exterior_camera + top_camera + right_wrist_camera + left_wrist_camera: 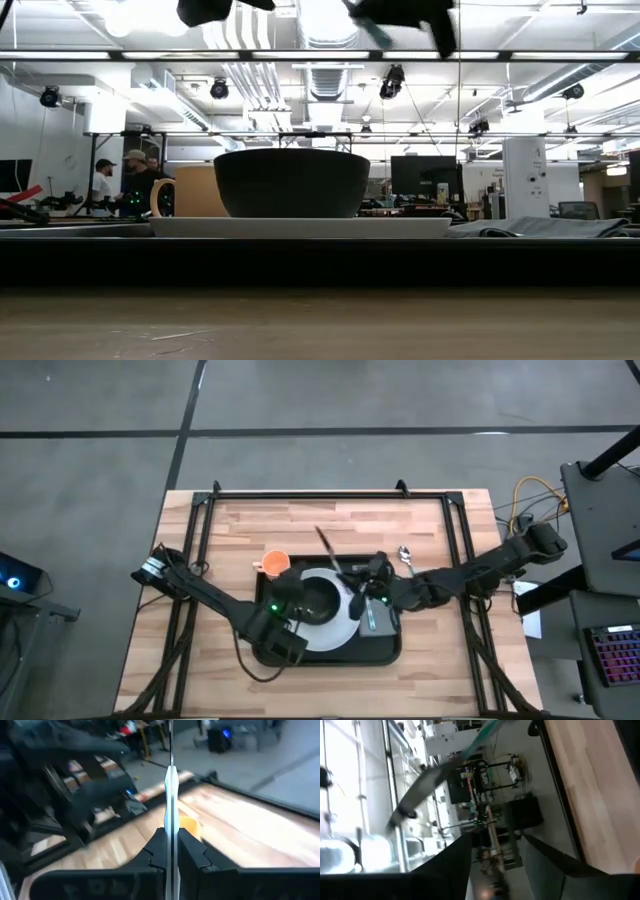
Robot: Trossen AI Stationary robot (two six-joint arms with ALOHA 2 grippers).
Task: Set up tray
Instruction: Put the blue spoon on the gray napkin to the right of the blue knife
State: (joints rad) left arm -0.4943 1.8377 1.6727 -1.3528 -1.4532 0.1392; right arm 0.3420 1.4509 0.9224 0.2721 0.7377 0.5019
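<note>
Two claws meet over tray (385, 652); right claw (171, 851) pinches knife (171, 795).

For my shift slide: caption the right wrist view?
Right end effector shut on an upright utensil, above the wooden table near the orange cup.

Your left gripper (297, 598) over the table's middle, fingers (455, 865) spread apart, your right gripper (372, 572) reaching in from the right, fingers (157, 847) pinched together

Two dark fingers (452, 865) apart, wooden table (595, 785), blurred blade, perhaps a knife (427, 782)
</note>
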